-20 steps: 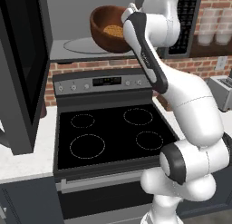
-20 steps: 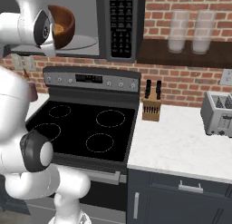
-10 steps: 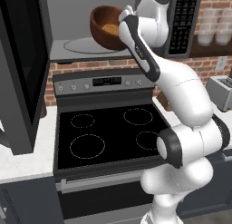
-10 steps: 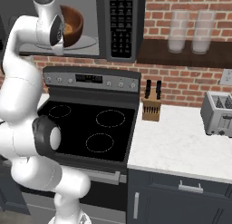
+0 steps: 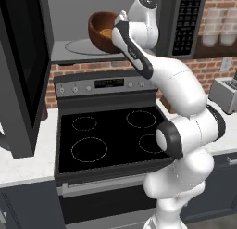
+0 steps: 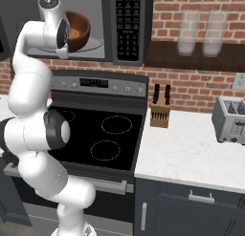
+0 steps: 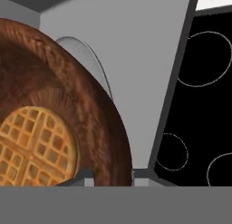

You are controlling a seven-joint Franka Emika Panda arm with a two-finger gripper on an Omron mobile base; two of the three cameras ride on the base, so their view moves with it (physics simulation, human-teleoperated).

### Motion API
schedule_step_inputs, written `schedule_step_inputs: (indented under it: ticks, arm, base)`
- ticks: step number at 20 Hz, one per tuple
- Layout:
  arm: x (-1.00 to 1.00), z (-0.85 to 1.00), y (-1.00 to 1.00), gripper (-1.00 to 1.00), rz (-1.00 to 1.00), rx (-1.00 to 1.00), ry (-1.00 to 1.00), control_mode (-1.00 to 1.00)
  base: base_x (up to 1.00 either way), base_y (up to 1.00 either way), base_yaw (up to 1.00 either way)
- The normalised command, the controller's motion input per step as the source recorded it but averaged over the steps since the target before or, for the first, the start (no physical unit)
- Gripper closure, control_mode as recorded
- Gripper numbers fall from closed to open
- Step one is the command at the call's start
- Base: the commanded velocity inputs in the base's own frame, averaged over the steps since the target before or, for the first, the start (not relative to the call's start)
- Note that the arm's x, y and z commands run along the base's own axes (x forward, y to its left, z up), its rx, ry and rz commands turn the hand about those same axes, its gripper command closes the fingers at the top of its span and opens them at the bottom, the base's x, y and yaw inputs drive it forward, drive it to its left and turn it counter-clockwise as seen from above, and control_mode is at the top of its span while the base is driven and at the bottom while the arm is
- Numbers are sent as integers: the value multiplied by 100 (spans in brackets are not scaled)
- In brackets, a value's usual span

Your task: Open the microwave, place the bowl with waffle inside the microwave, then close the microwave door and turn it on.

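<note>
The microwave (image 5: pixel 187 24) (image 6: pixel 127 25) hangs above the stove with its cavity open. The microwave door (image 5: pixel 23 70) is swung out wide to the left. My gripper (image 5: pixel 117 38) (image 6: pixel 68 40) (image 7: pixel 108 175) is shut on the rim of the reddish-brown bowl (image 5: pixel 101 29) (image 6: pixel 79 28) (image 7: pixel 97 114). The bowl hangs tilted inside the cavity, just above the glass turntable (image 5: pixel 76 47) (image 6: pixel 93 44) (image 7: pixel 88 55). A golden waffle (image 7: pixel 31 148) (image 5: pixel 106 33) lies in the bowl. Whether the bowl's base touches the turntable I cannot tell.
Below is the black stove top (image 5: pixel 111 135) (image 6: pixel 100 134) (image 7: pixel 204 105) with its silver knob panel (image 5: pixel 102 84). On the white counter to the right stand a knife block (image 6: pixel 160 111) and a toaster (image 6: pixel 230 119) (image 5: pixel 227 93). Glass jars (image 6: pixel 196 32) sit on a dark shelf.
The arm has carried the bowl from the cavity's front opening deeper inside, over the turntable. The elbow has swung up and straightened. The grip on the rim is unchanged.
</note>
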Motion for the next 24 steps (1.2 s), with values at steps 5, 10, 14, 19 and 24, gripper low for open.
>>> schedule_step_inputs:
  ticks: [5, 10, 14, 19, 24]
  arm:
    - [35, 18, 9, 100, 0, 5, 0, -100]
    - [63, -7, 2, 100, 0, 1, 7, -100]
    - [72, -50, 4, 100, 0, 0, 23, -100]
    - [46, -43, 2, 100, 0, 0, 12, -100]
    - [5, -54, 7, -100, 0, 3, -7, -100]
  base:
    - [0, 0, 0]
    - [0, 0, 0]
    - [0, 0, 0]
    - [0, 0, 0]
    - [0, 0, 0]
